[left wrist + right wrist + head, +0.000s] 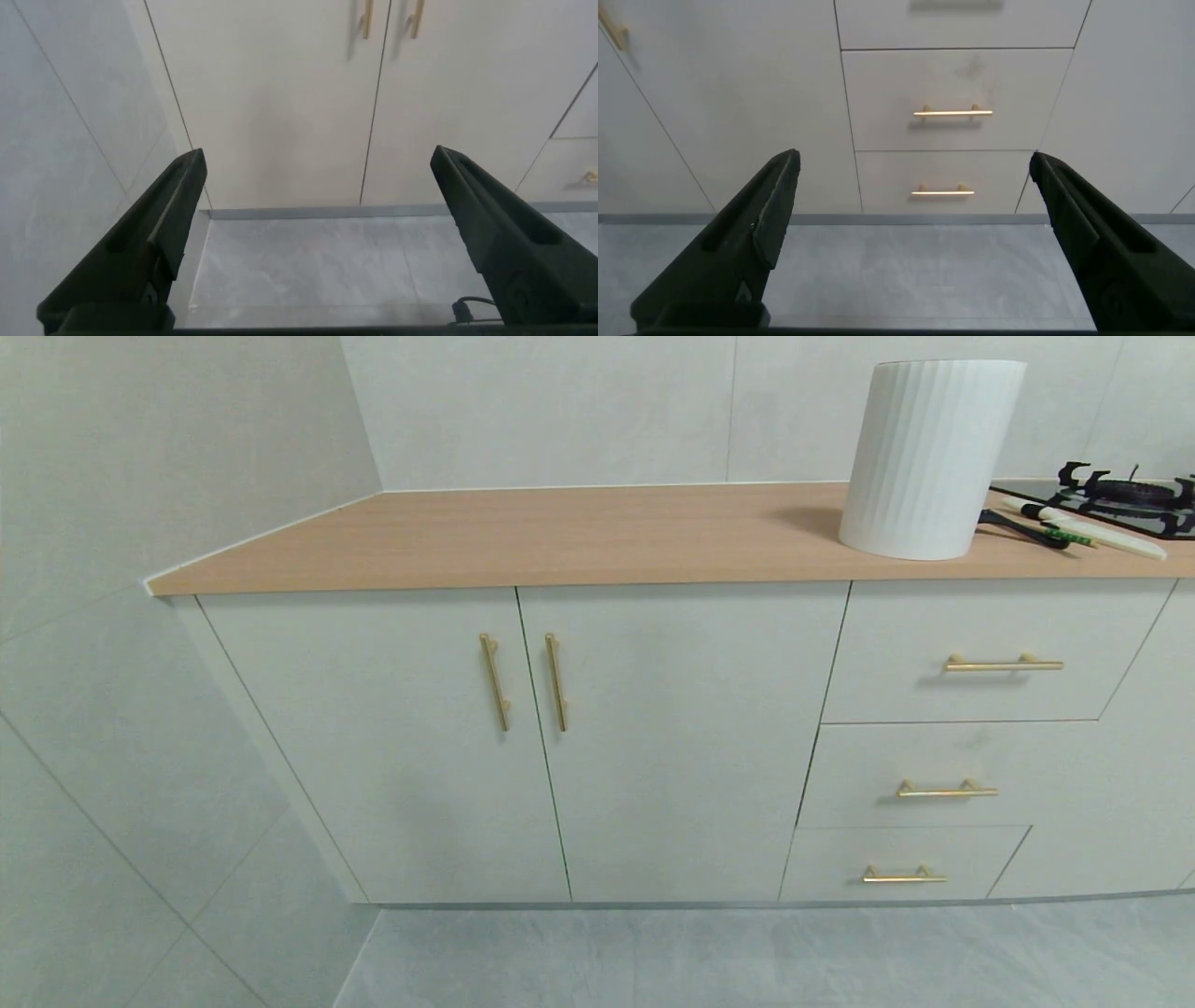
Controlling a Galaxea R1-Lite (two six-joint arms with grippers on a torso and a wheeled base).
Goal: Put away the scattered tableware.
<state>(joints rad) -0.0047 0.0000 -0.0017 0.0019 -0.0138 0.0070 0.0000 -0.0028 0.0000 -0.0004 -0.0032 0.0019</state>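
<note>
A tall white ribbed container [929, 457] stands on the wooden countertop [560, 532] toward the right. Beside it on the right lie utensils: a black-handled tool [1022, 529] and a cream-coloured knife [1092, 530] with a green-and-black piece. My left gripper [318, 173] is open, held low in front of the double cabinet doors [374, 103] with nothing between its fingers. My right gripper [915, 177] is open too, low in front of the drawers [957, 98], and holds nothing.
A black gas hob [1125, 499] sits at the countertop's far right. Below are two cabinet doors with gold handles [523, 681] and three drawers with gold handles [1004, 664]. A tiled wall [112, 616] closes the left side. Grey floor [747, 957] lies before the cabinet.
</note>
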